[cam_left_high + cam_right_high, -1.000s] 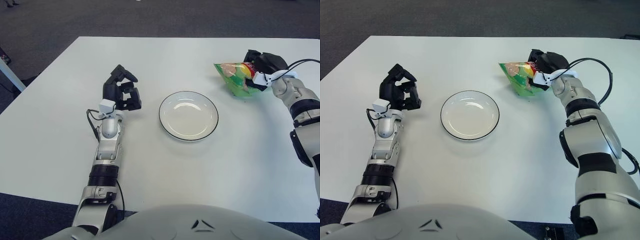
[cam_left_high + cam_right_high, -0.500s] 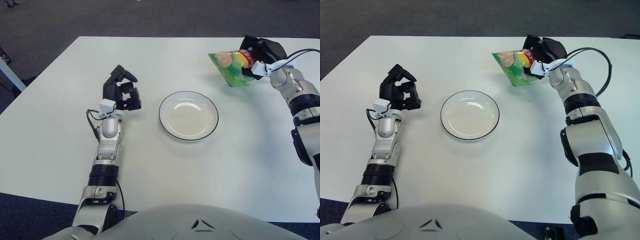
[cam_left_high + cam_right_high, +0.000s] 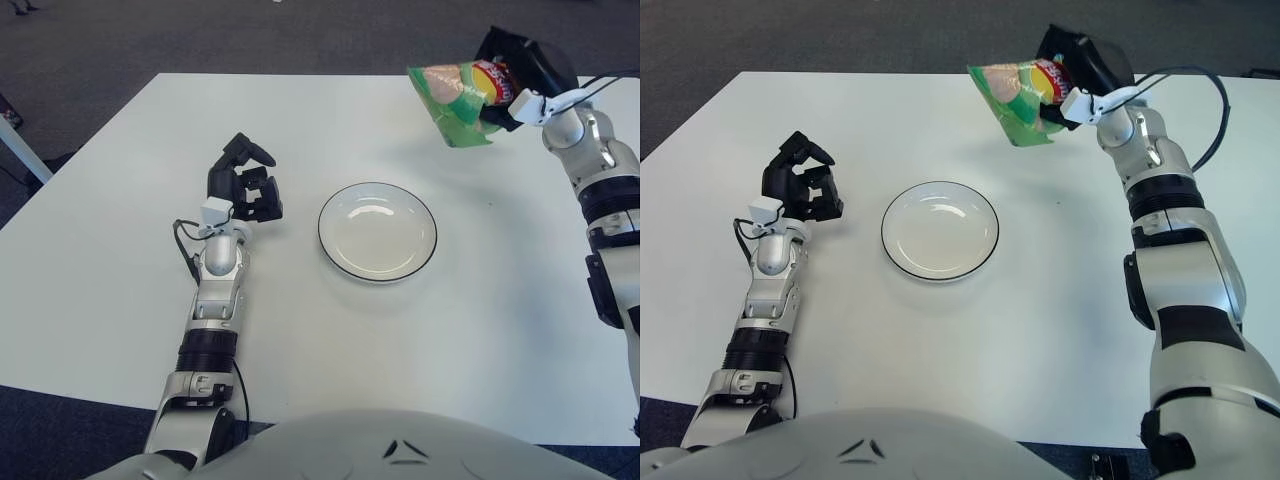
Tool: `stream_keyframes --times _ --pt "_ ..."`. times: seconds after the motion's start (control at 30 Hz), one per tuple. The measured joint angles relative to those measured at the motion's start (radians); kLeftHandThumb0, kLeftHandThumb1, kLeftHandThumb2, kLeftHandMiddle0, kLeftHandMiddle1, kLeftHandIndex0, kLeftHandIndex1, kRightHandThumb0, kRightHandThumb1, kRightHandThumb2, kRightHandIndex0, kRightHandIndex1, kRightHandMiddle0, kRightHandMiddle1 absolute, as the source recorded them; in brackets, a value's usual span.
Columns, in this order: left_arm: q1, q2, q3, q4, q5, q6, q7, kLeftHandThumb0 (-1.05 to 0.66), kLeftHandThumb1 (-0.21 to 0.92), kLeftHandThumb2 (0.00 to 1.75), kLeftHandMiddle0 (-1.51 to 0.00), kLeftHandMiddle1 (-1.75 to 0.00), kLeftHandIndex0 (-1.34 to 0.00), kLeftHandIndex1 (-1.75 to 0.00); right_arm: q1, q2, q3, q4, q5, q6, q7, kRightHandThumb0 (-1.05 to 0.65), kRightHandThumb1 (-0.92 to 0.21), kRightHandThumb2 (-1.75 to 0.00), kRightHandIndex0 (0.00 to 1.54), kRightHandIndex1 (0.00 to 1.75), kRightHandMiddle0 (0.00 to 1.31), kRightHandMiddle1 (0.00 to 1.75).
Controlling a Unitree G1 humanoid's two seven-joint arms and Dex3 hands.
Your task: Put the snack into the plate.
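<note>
A green snack bag (image 3: 452, 103) hangs in the air at the far right, above the white table (image 3: 120, 290). My right hand (image 3: 510, 78) is shut on its right end and holds it well clear of the table top. A white plate (image 3: 377, 231) with a dark rim sits empty in the middle of the table, below and to the left of the bag. My left hand (image 3: 243, 185) rests on the table left of the plate, fingers curled, holding nothing.
The table's far edge runs just behind the raised bag, with dark carpet (image 3: 300, 35) beyond. A black cable (image 3: 1212, 110) loops off my right forearm.
My right hand has lifted the snack bag off the table and carried it up and slightly left. The left hand and the plate have not moved.
</note>
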Motion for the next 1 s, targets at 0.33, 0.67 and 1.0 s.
stream_keyframes --times 0.33,0.67,1.0 --pt "-0.001 -0.001 0.004 0.000 0.007 0.035 0.022 -0.51 0.24 1.41 -1.37 -1.75 -0.68 -1.75 0.024 0.047 -0.055 -0.194 0.105 0.017 0.118 0.00 0.05 -1.72 0.87 1.71 0.67 1.75" --pt "-0.004 -0.005 0.004 0.003 0.006 0.048 0.033 -0.51 0.24 1.41 -1.38 -1.75 -0.68 -1.75 0.087 0.088 -0.063 -0.319 0.156 -0.009 0.206 0.00 0.06 -1.74 0.87 1.75 0.69 1.74" --pt "-0.005 -0.005 0.003 0.003 0.007 0.054 0.033 -0.51 0.26 1.39 -1.37 -1.75 -0.66 -1.75 0.159 0.109 -0.063 -0.430 0.159 0.000 0.305 0.00 0.06 -1.75 0.87 1.75 0.69 1.74"
